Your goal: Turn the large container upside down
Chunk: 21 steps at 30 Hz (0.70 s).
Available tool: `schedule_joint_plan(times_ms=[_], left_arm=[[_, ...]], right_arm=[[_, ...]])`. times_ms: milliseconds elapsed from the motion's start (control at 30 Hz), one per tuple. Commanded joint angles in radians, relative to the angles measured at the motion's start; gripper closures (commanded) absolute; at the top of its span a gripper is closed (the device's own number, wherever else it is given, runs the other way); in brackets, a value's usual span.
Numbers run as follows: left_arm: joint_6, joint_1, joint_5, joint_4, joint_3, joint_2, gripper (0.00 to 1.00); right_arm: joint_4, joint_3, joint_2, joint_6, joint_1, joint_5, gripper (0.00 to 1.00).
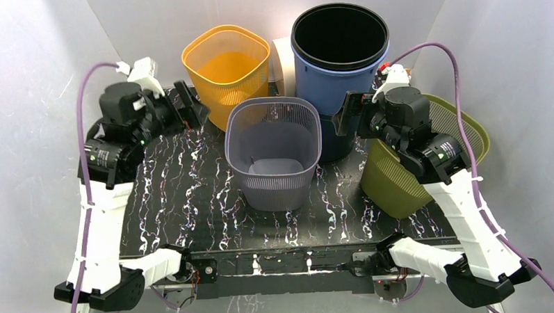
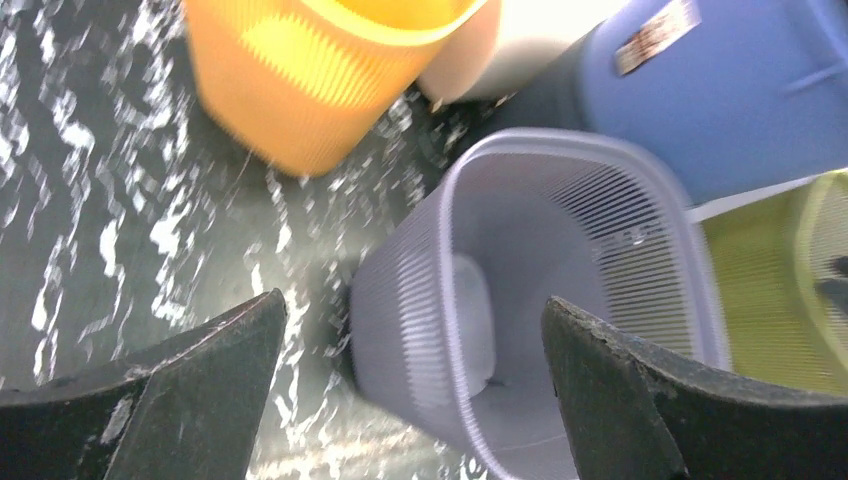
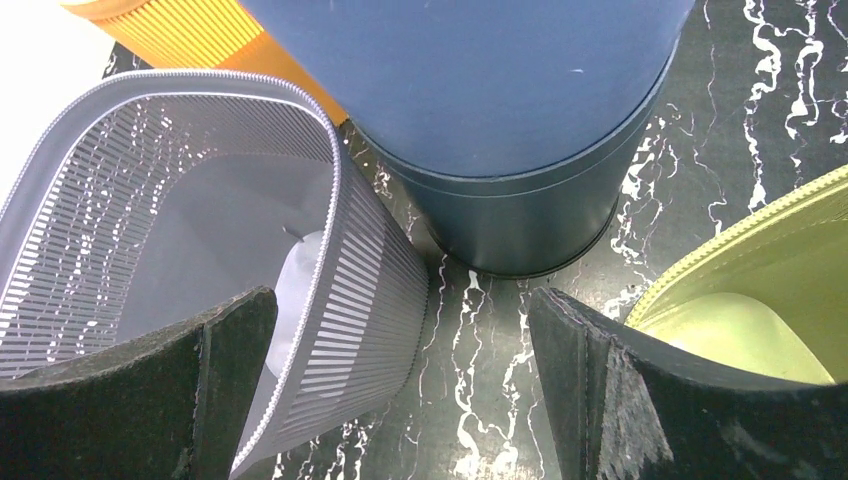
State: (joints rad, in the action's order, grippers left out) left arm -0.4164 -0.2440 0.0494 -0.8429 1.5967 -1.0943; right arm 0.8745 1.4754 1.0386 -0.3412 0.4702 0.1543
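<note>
The large container [image 1: 339, 71] is a tall, round, dark blue bin that stands upright, mouth up, at the back of the table. Its blue wall also fills the top right of the left wrist view [image 2: 740, 90] and the top of the right wrist view [image 3: 480, 100]. My right gripper [image 1: 346, 116] hovers just beside its lower right wall, open [image 3: 400, 295], with nothing between the fingers. My left gripper [image 1: 192, 107] is at the back left, well apart from the bin. It is open and empty [image 2: 412, 300], facing the grey basket.
A grey slatted basket [image 1: 274, 153] stands upright in the middle, right in front of the blue bin. An orange basket [image 1: 226, 64] stands at the back left. An olive-green basket [image 1: 393, 180] stands upright under my right arm. A white object [image 1: 282, 55] sits between the orange basket and the bin.
</note>
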Motion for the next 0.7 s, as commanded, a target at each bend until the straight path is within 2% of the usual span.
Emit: schedule_joint_plan(times_ms=[0, 133, 300, 400, 567, 667], left_arm=[[0.035, 0.006, 0.211, -0.011, 0.199, -0.091, 0.02], [0.027, 0.002, 0.34, -0.077, 0.257, -0.169, 0.02], [0.045, -0.01, 0.235, -0.13, 0.194, -0.173, 0.06], [0.038, -0.021, 0.234, -0.133, 0.139, -0.171, 0.1], [-0.001, -0.047, 0.298, -0.068, 0.055, -0.158, 0.12], [-0.002, -0.048, 0.267, -0.048, 0.05, -0.14, 0.08]], right_arm=[[-0.096, -0.001, -0.024, 0.01, 0.001, 0.027, 0.02], [-0.125, 0.007, -0.028, 0.017, 0.002, -0.035, 0.02], [-0.17, -0.014, -0.019, 0.026, 0.002, -0.157, 0.04], [-0.166, -0.017, 0.015, 0.018, 0.001, -0.207, 0.03], [-0.127, -0.022, 0.091, -0.03, 0.003, -0.34, 0.16], [-0.099, -0.063, 0.11, -0.085, 0.005, -0.334, 0.21]])
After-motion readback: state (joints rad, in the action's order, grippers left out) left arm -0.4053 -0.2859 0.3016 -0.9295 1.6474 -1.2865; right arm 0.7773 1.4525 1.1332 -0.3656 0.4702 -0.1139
